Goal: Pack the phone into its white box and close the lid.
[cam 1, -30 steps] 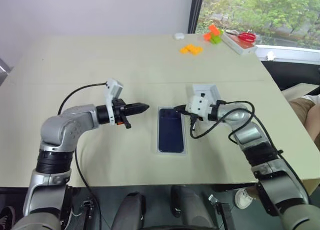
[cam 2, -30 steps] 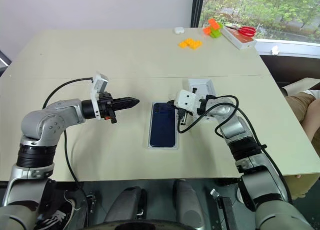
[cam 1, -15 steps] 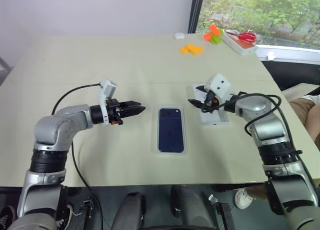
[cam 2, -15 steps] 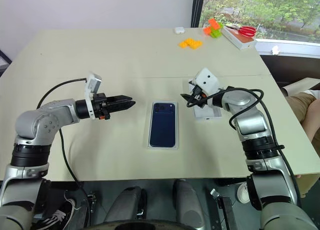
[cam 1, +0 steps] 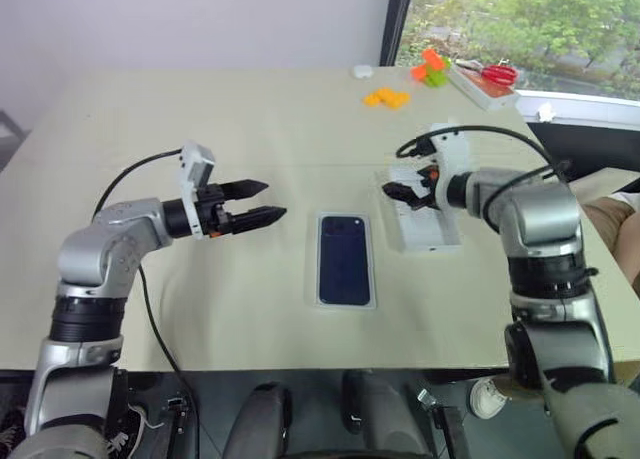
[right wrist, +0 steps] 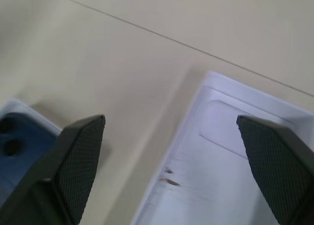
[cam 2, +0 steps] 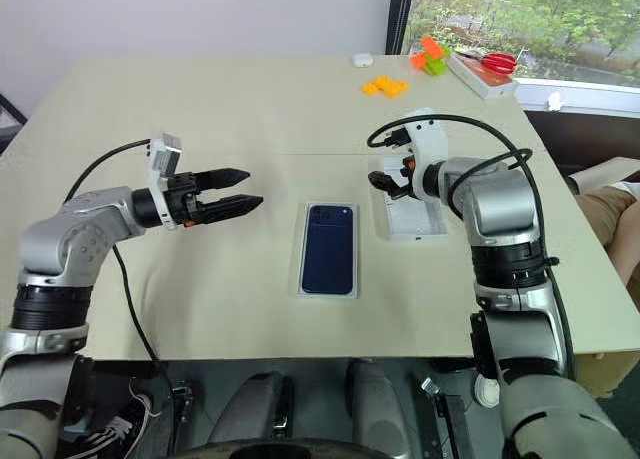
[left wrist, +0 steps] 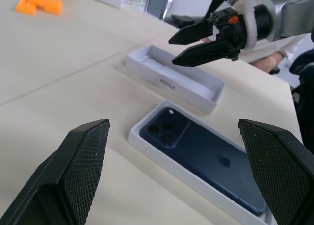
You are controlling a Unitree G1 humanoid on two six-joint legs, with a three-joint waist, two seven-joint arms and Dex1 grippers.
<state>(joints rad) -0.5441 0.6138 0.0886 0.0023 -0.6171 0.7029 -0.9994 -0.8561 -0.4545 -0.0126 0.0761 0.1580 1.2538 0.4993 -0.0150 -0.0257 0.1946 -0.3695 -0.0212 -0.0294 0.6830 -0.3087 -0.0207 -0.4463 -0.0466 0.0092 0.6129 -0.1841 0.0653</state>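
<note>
The phone lies in the white box on the desk, between 2 open, empty pincers: left pincer beside it, right pincer apparently hovering over the upturned lid.

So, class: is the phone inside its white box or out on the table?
Inside. The phone lies flat, back up, in the white box, whose rim surrounds it.
</note>
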